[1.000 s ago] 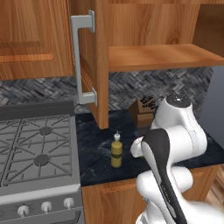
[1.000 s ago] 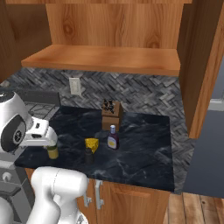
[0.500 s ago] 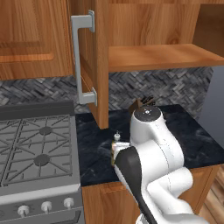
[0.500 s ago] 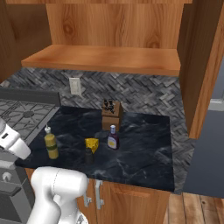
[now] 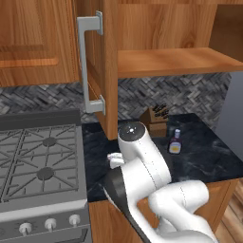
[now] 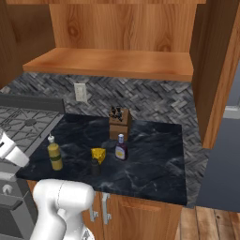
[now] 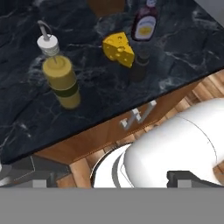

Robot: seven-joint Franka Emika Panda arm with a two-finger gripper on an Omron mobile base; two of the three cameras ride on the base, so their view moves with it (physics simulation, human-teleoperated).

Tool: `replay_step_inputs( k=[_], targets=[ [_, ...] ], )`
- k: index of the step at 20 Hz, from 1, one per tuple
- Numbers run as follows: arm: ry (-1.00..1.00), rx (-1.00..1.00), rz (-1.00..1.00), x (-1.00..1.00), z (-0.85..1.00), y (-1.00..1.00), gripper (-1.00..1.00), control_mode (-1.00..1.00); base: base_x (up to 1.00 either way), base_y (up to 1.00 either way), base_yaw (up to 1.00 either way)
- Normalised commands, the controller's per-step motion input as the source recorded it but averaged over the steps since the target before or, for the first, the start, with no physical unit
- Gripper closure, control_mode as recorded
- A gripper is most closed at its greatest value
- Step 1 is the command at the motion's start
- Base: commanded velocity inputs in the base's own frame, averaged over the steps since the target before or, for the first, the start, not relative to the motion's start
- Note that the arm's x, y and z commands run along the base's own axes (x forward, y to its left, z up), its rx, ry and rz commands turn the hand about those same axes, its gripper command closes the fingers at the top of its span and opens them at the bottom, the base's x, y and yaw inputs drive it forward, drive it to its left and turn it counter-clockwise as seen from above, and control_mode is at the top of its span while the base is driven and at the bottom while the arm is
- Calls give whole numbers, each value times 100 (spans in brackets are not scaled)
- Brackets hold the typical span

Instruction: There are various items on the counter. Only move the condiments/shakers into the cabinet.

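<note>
Currently: claw released, all three condiments on the surface

Claw (image 6: 9, 151) sits low at the front left, off the front edge of the surface (image 6: 150, 154) near the stove (image 5: 38, 161). Jaws spread wide, nothing between them, touching nothing.

Nearest the front edge, on the stove side: tall yellow-olive bottle (image 7: 61, 81), upright, dark band round the body, pale nozzle on top. Stands alone, apart from the other items.

To its right, also near the front: small black shaker (image 7: 138, 70), upright. Cheese wedge (image 7: 118, 49) is just behind it, very close; can't tell if they touch.

Just right of the cheese: dark-purple bottle (image 6: 121, 149) with pale cap and pale label, upright, close to the wedge but apart from it.

Further back, behind the purple bottle: brown knife block (image 6: 119, 125), black handles sticking out of the top, near the grey herringbone backsplash (image 6: 154, 101).

Above all that: wall cabinet, wooden shelf (image 6: 112, 63) bare. Cabinet door (image 5: 107, 66) stands swung open toward the stove side, long grey handle (image 5: 85, 61) vertical on its face.

White wall outlet (image 6: 80, 92) sits on the backsplash, left of the knife block.
</note>
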Motion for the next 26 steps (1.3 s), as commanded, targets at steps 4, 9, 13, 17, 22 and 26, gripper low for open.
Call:
replay_step_inputs(
  k=[4,9,13,17,22,26],
  targets=[
    [0,0,0,48,-13,0,-100,-100,0,0,0],
    [0,-4,7,20,-30,-1,-100,-100,0,0,0],
    [0,-2,15,1,-33,-10,-100,-100,0,0,0],
    [0,0,15,2,-21,-20,-100,-100,0,0,0],
    [0,0,11,6,-3,-28,-100,-100,0,0,0],
    [-2,0,0,14,0,-5,-100,-100,0,0,0]
  ],
)
